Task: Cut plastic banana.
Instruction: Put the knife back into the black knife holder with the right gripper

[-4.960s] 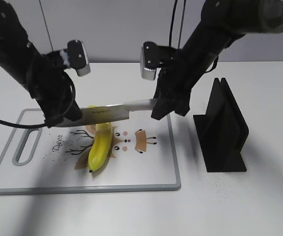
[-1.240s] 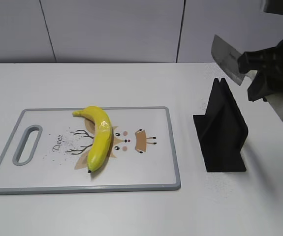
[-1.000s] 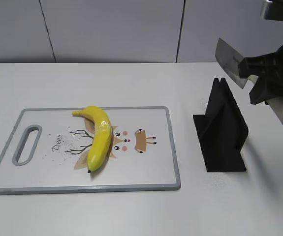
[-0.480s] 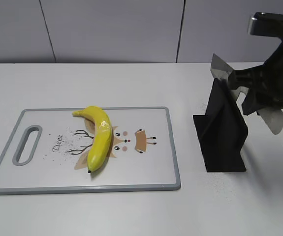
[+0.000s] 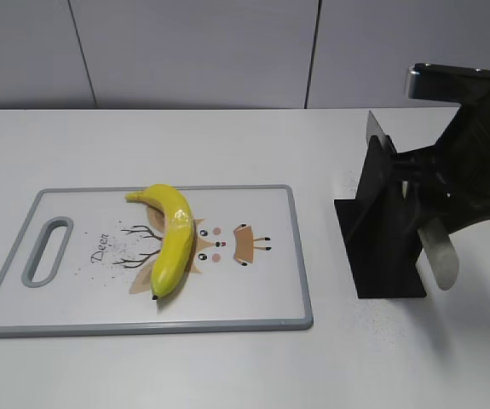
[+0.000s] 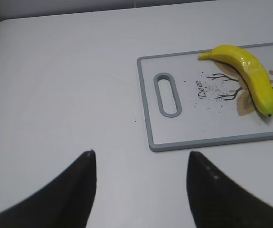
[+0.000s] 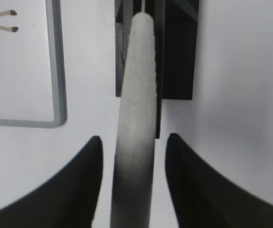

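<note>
The plastic banana (image 5: 174,239) lies whole on the white cutting board (image 5: 74,298), over its deer drawing. It also shows in the left wrist view (image 6: 245,71). The knife's blade (image 5: 374,128) sits in the slot of the black knife holder (image 5: 381,230), and its pale handle (image 5: 439,256) slants down to the right. My right gripper (image 5: 449,209) is at the handle. In the right wrist view the handle (image 7: 136,95) runs between the jaws (image 7: 132,137) with a gap on each side. My left gripper (image 6: 141,154) is open and empty over bare table, left of the board (image 6: 174,128).
The black holder (image 7: 179,57) stands on the white table to the right of the board's grey rim (image 7: 56,71). A grey panelled wall runs behind the table. The left arm is out of the exterior view.
My right arm has lowered the knife from above the holder into its slot, and the handle has tipped downward. Five seconds ago both arms held the knife across the banana.
</note>
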